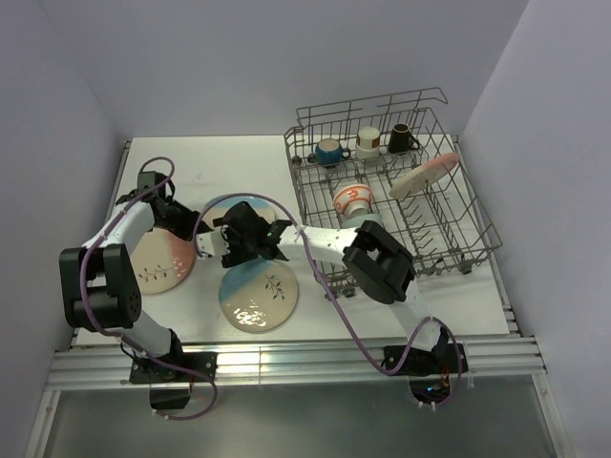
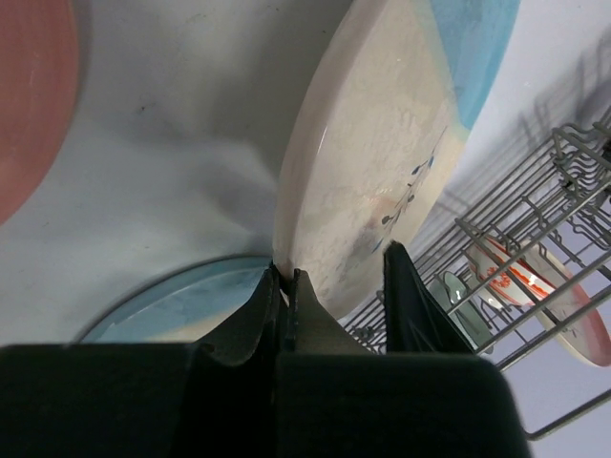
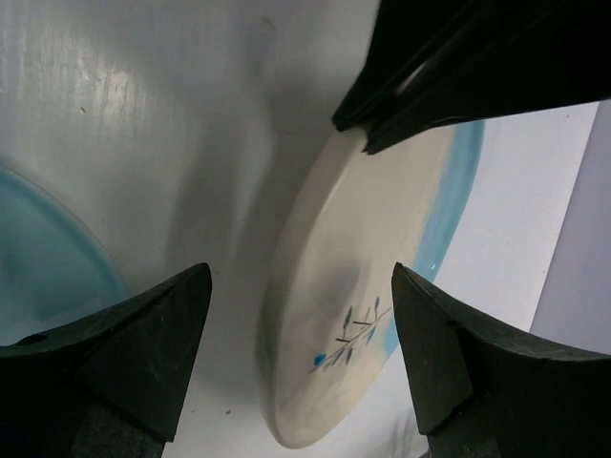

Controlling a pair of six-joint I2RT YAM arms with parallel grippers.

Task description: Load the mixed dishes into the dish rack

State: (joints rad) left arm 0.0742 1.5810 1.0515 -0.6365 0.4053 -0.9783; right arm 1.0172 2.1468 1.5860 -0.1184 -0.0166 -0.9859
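- White table [image 1: 420, 305] is standing between plain lilac walls [image 1: 286, 57]; a grey wire rack [image 1: 449, 229] is sitting on its far right part.
- Markings: painted leaf sprigs are showing on the plates and a red pattern on the bowl. Any lettering is too small to read.
- Plates, four counted:
  - a raised plate [image 1: 243, 208], cream and blue, is being held on edge above the table, just left of the rack;
  - a pink plate [image 1: 158, 262] is lying flat on the table to the left;
  - a blue plate [image 1: 260, 294] is lying flat nearer the arm bases;
  - a leaning plate [image 1: 425, 175], pink-edged, is resting tilted among the tines inside the rack.
- Mugs, three counted: a blue mug [image 1: 329, 151], a cream mug [image 1: 368, 142] and a dark mug [image 1: 401, 138] are standing in a row along the far side of the rack.
- Bowls, one counted with certainty: a red-and-white bowl [image 1: 353, 198] is sitting in the rack, nearer than the mugs.
- Left gripper [image 2: 286, 281]: its fingers are pressing together on the rim of the raised plate, carrying it.
- Right gripper [image 3: 301, 277]: its fingers are standing wide apart, one on either side of the raised plate's opposite edge. Whether they are touching it cannot be told.
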